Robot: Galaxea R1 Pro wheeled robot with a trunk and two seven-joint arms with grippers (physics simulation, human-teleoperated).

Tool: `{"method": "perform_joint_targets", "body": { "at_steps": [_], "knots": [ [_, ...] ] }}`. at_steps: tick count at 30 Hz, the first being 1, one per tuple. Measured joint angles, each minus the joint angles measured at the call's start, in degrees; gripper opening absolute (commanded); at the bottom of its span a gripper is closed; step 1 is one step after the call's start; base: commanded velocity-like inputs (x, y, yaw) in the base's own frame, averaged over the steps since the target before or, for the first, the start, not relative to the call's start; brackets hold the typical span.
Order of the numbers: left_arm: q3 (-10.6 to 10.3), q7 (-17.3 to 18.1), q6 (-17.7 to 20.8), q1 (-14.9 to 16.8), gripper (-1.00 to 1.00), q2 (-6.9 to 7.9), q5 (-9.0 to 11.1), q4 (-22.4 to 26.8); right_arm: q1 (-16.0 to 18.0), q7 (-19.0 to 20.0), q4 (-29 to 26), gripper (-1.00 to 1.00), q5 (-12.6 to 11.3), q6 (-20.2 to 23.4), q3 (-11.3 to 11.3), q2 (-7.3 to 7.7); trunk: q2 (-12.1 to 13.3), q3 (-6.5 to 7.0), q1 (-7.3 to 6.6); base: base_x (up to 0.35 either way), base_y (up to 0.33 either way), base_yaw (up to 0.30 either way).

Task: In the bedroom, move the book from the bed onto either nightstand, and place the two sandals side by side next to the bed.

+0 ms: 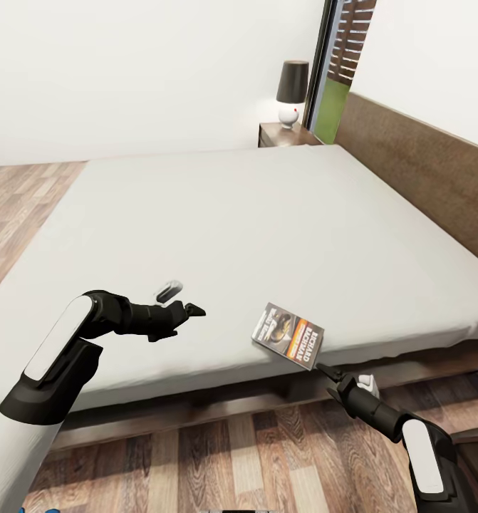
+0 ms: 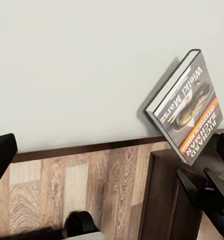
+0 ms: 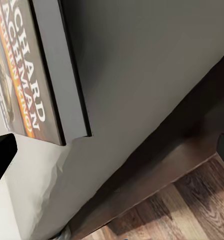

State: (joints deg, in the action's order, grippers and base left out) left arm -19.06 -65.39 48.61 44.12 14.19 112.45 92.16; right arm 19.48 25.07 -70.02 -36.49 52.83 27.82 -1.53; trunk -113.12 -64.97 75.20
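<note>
The book [image 1: 288, 335], a dark paperback with orange-white lettering, lies flat on the grey mattress of the bed [image 1: 231, 214], one corner at the front edge. My right gripper [image 1: 344, 375] is open just below and in front of that corner, beside the mattress side, touching nothing. In the right wrist view the book [image 3: 26, 70] is close ahead. My left gripper [image 1: 180, 301] hovers open over the mattress, a little way left of the book [image 2: 184, 107]. A nightstand [image 1: 285, 134] stands at the bed's far corner. The sandals are out of view.
A black-shaded lamp [image 1: 292, 89] stands on the nightstand. The dark headboard [image 1: 417, 167] runs along the right, with a window [image 1: 342, 64] behind it. Wood-plank floor [image 1: 231, 456] lies in front of the dark bed frame [image 1: 267, 399]. A blue sliver [image 1: 45, 510] at the bottom edge is too small to identify.
</note>
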Motion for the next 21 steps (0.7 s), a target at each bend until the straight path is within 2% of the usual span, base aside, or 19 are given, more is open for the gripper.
{"method": "perform_joint_targets", "body": {
  "at_steps": [5,14,17,18,21],
  "knots": [
    [0.01,0.14,-0.08,-0.09,1.0,-0.03,-0.01,0.0,-0.02,0.56,0.22,1.0,-2.23,-1.87,-0.05,0.09,-0.82,-0.36,0.44,0.0,0.0,0.0],
    [0.76,0.25,-0.01,-1.0,1.0,0.5,-0.01,0.0,-0.06,1.2,0.41,1.0,-3.33,-4.19,-0.45,0.28,-0.82,-0.36,0.44,0.0,0.0,0.0],
    [1.98,0.33,0.14,-1.94,1.0,0.56,-0.01,0.0,-0.08,3.33,0.46,1.0,-3.32,-4.4,-0.69,0.28,-0.82,-0.36,0.44,0.0,0.0,0.0],
    [3.14,0.34,0.3,-2.79,1.0,0.63,-0.04,0.0,-0.1,5.84,0.49,1.0,-3.2,-4.55,-0.99,0.32,-0.82,-0.37,0.44,0.0,0.0,0.0],
    [3.82,0.32,0.36,-3.39,1.0,0.63,-0.01,0.0,-0.1,7.38,0.5,1.0,-3.01,-4.71,-1.22,0.26,-0.82,-0.36,0.44,0.0,0.0,0.0]
  ]
}}
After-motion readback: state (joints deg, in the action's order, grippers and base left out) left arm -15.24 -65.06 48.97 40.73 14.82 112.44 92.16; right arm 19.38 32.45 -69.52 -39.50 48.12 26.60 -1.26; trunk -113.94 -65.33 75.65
